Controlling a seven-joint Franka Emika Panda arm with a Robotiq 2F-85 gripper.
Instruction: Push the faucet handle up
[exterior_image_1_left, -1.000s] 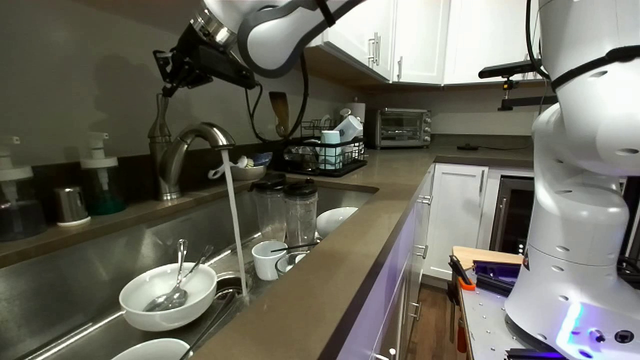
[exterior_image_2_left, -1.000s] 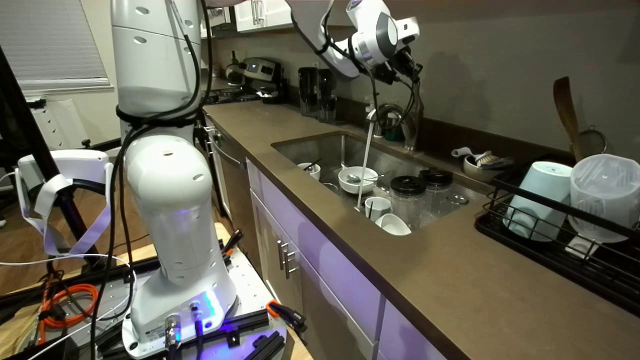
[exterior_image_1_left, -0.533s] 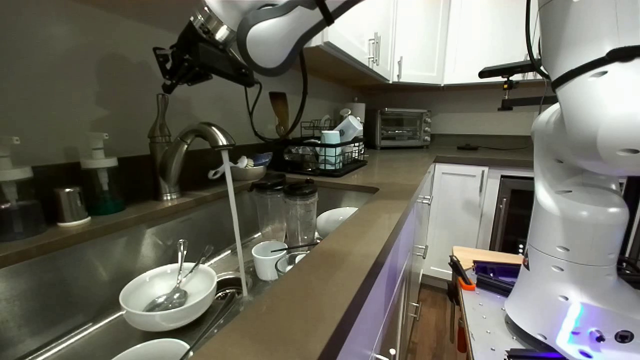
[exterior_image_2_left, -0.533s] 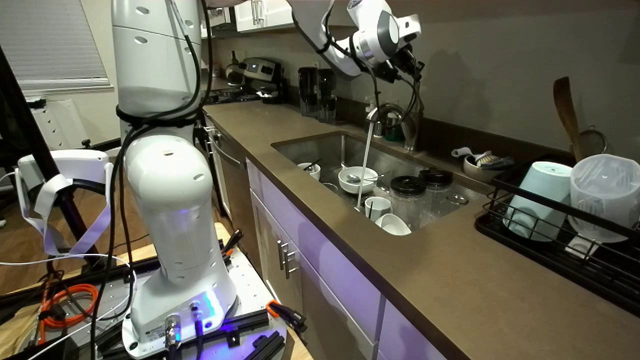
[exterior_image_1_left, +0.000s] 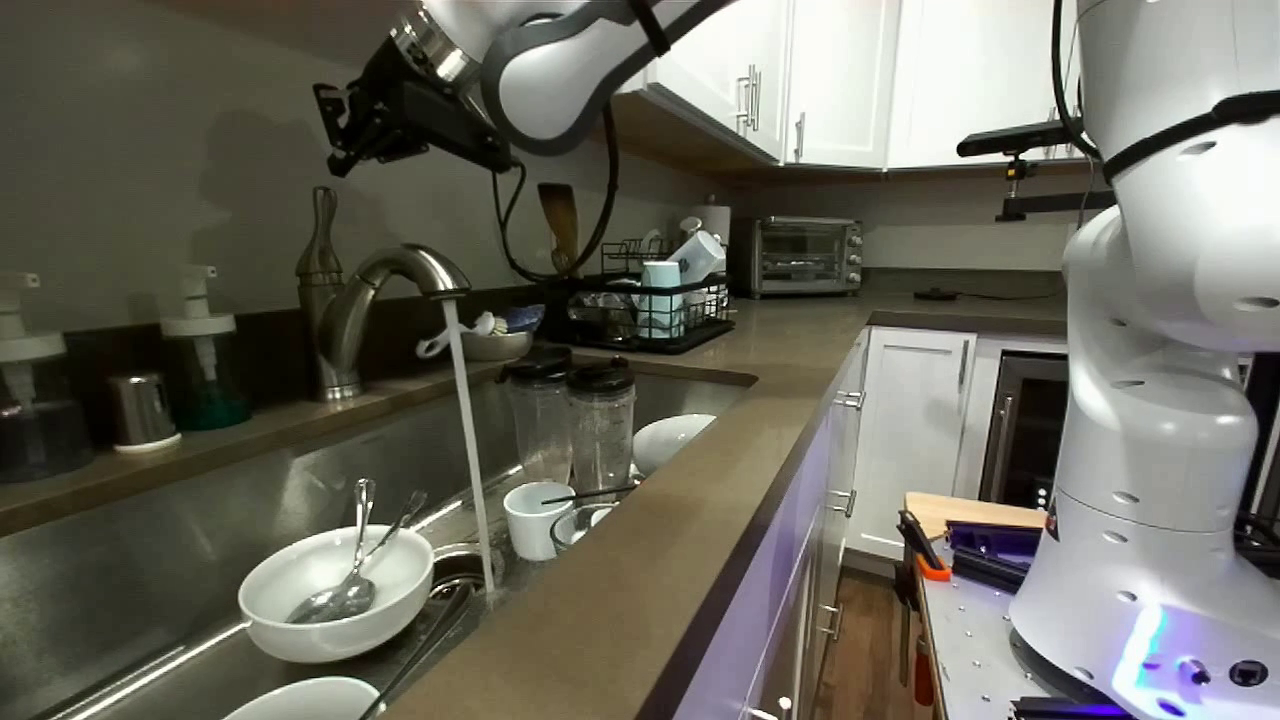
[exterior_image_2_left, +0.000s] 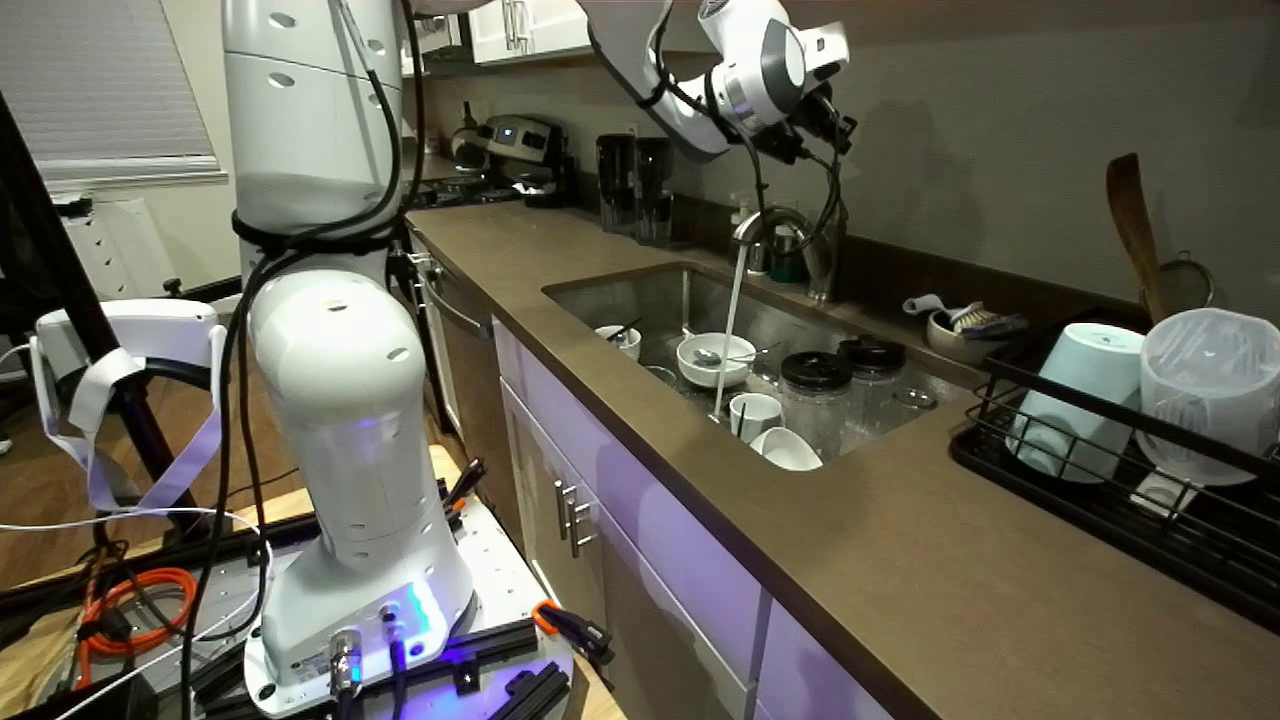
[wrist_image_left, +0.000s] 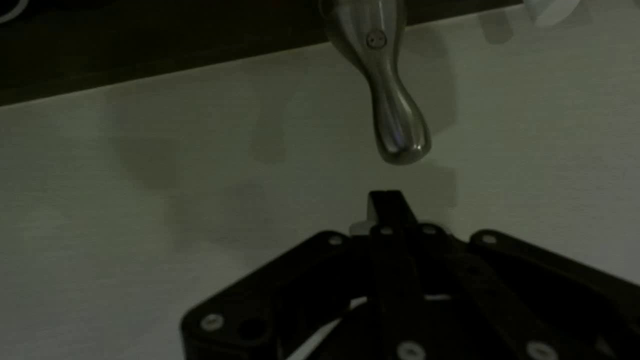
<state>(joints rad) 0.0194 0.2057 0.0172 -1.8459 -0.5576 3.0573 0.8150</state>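
One white robot arm (exterior_image_2_left: 340, 400) reaches over one kitchen sink (exterior_image_1_left: 120, 560), its single gripper (wrist_image_left: 389, 200) raised above one arched brushed-steel faucet (exterior_image_1_left: 345, 332). In the wrist view the gripper's two fingers (wrist_image_left: 392, 215) meet at their tips: it is closed. The one faucet handle (exterior_image_1_left: 321, 238), a slim silver-grey lever, stands upright on the faucet's body, just below the gripper and apart from it. The wrist view shows the gap between the handle's rounded end and the gripper, with grey wall behind.

One stream of water (exterior_image_1_left: 466, 430) falls from the spout into the sink in both exterior views. The sink holds at least four white dishes: one bowl (exterior_image_1_left: 260, 600) with two metal utensils (exterior_image_1_left: 352, 595) in it, one mug (exterior_image_1_left: 528, 522), one tilted bowl (exterior_image_1_left: 672, 440), and one dish (exterior_image_1_left: 305, 700) cut off by the picture's lower edge. Near the mug stand two clear jars (exterior_image_1_left: 602, 440) with black lids.

Along the ledge behind the sink are two pump bottles (exterior_image_1_left: 205, 370), one metal canister (exterior_image_1_left: 143, 410), and one small bowl (exterior_image_1_left: 497, 347) with at least one brush. In an exterior view, one black dish rack (exterior_image_2_left: 1100, 525) holds one pale-blue cup (exterior_image_2_left: 1080, 390) and one clear container (exterior_image_2_left: 1210, 390); one wooden spatula (exterior_image_2_left: 1135, 235) leans nearby.
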